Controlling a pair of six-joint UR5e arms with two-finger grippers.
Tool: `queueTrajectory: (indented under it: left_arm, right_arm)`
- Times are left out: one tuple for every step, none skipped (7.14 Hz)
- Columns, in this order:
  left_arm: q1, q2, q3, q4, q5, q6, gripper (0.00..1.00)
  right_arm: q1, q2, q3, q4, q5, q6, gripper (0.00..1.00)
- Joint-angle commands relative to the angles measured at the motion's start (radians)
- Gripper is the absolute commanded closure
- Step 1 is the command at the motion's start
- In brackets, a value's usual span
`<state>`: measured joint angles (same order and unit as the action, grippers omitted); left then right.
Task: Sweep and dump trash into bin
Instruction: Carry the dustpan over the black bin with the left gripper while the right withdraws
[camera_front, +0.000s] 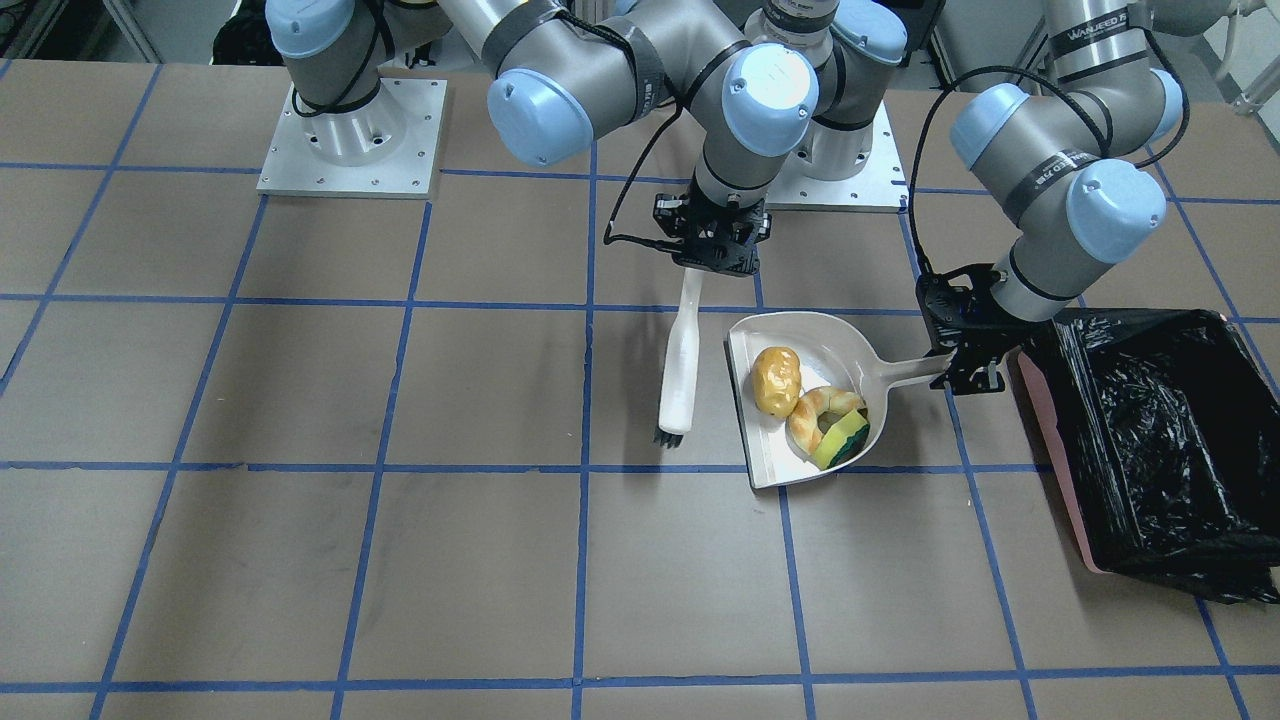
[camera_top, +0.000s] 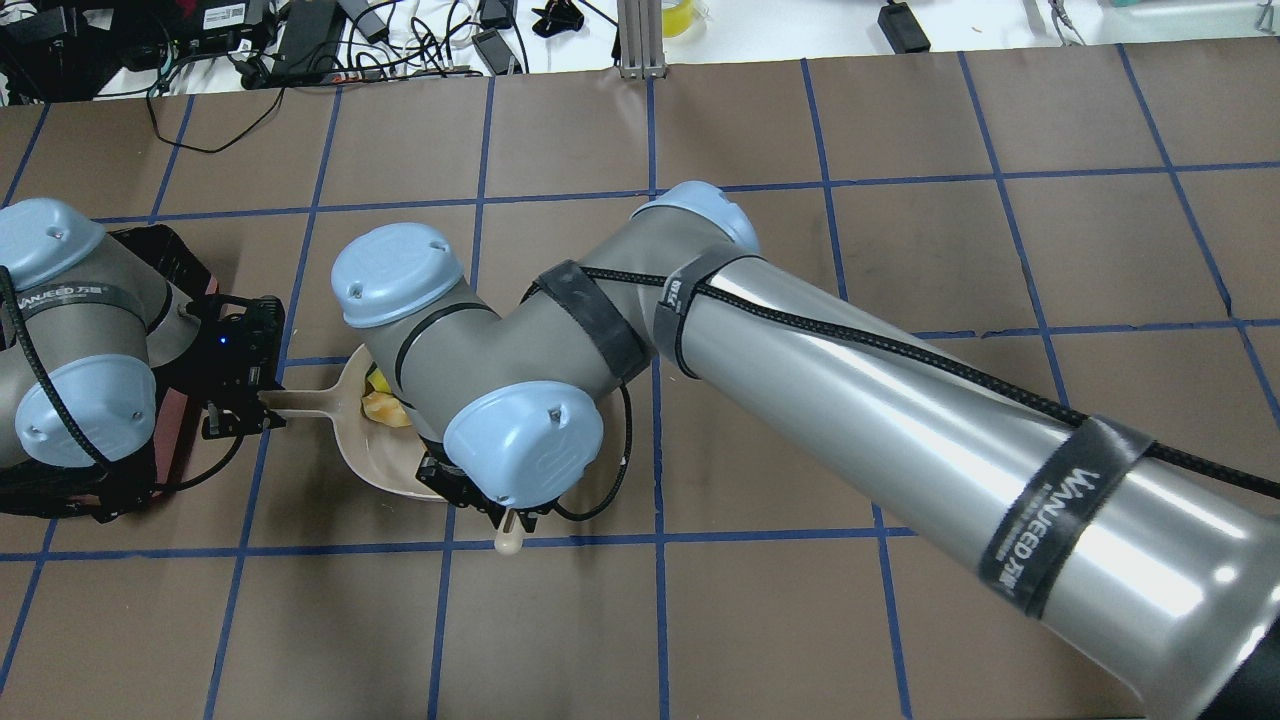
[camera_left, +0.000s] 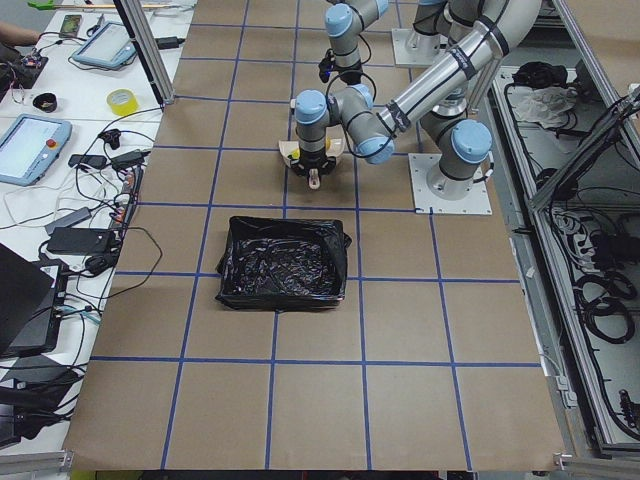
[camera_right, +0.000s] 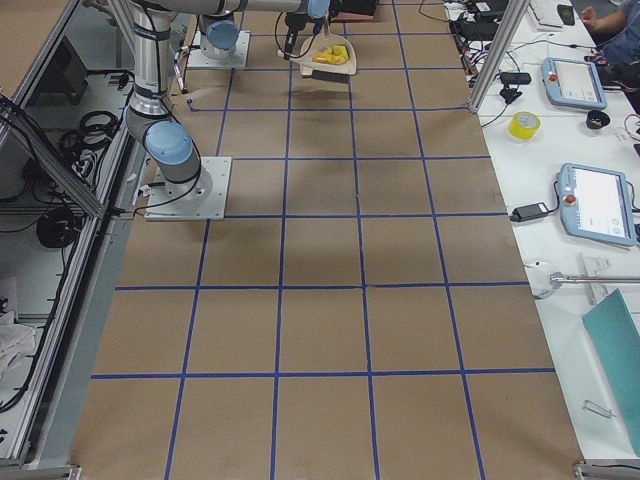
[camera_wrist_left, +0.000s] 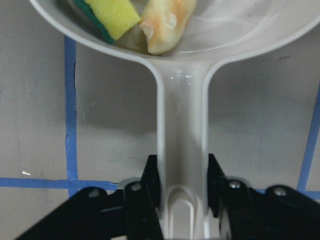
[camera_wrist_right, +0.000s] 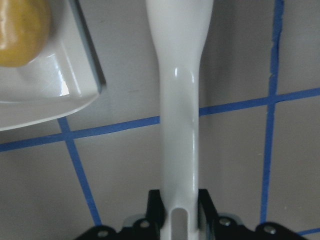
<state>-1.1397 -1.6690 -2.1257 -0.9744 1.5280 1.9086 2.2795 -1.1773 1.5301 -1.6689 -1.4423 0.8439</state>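
Observation:
The cream dustpan (camera_front: 762, 445) lies on the table and holds all the trash: the potato-shaped lump (camera_front: 776, 380), the croissant (camera_front: 812, 412) and the yellow-green sponge wedge (camera_front: 842, 440). My left gripper (camera_front: 963, 352) is shut on the dustpan handle (camera_wrist_left: 182, 125); the sponge (camera_wrist_left: 112, 14) and the croissant (camera_wrist_left: 167, 22) show at the pan's back. My right gripper (camera_front: 715, 255) is shut on a white brush (camera_front: 680, 365), which stands just beside the pan's open lip. The brush handle (camera_wrist_right: 180, 100) fills the right wrist view. The black-lined pink bin (camera_front: 1150, 440) sits next to the left gripper.
Both arm bases (camera_front: 350, 140) stand at the robot's edge of the brown table with its blue tape grid. In the overhead view the right arm (camera_top: 800, 360) covers most of the dustpan. Operator desks with cables and tablets (camera_left: 40, 140) lie past the far edge.

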Motion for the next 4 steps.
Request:
queueTrajectory:
  left_arm:
    - [0.04,-0.003,0.003,-0.001,-0.015,0.016,1.0]
    - [0.096,0.005,0.015,-0.022,-0.087,0.024,1.0]
    - [0.183,0.014,0.047,-0.1,-0.142,0.024,1.0]
    - [0.245,0.018,0.112,-0.207,-0.193,0.024,1.0]
  right_arm:
    - [-0.09,-0.077,0.007,0.12,-0.106,-0.116,1.0]
    - [-0.194,-0.119,0.007,0.132,-0.107,-0.2,1.0]
    - [-0.313,-0.145,0.008,0.136,-0.119,-0.324,1.0]
    - [-0.436,-0.142,0.025,0.138,-0.148,-0.495,1.0]
